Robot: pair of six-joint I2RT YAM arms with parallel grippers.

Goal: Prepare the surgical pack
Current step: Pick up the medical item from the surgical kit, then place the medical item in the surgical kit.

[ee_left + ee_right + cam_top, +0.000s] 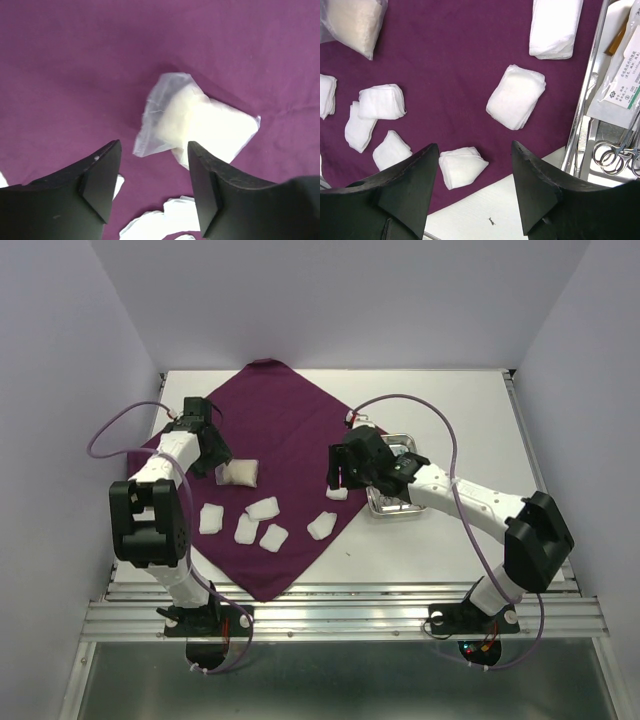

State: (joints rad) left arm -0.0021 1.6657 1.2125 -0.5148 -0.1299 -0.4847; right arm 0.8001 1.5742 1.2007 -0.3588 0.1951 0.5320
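Matt purple cloth (pixel 290 430), soft white gauze pads (pixel 516 96), glossy steel tray (pixel 582 120), crinkled clear plastic bag (pixel 160 110).

1. The cloth (pixel 290 430) lies on the table (pixel 480 410), left of the middle, reaching from the far edge toward the near edge.
2. On it, a bag (pixel 241 473) lies toward the left edge, with gauze pads (pixel 262 508) before it.
3. The tray (pixel 384 506), with instruments (pixel 612 152) in it, lies just right of the cloth.

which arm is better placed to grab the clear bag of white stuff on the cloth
Left. The left gripper hovers open right over the bag. The right gripper is across the cloth by the tray, above loose gauze pads.
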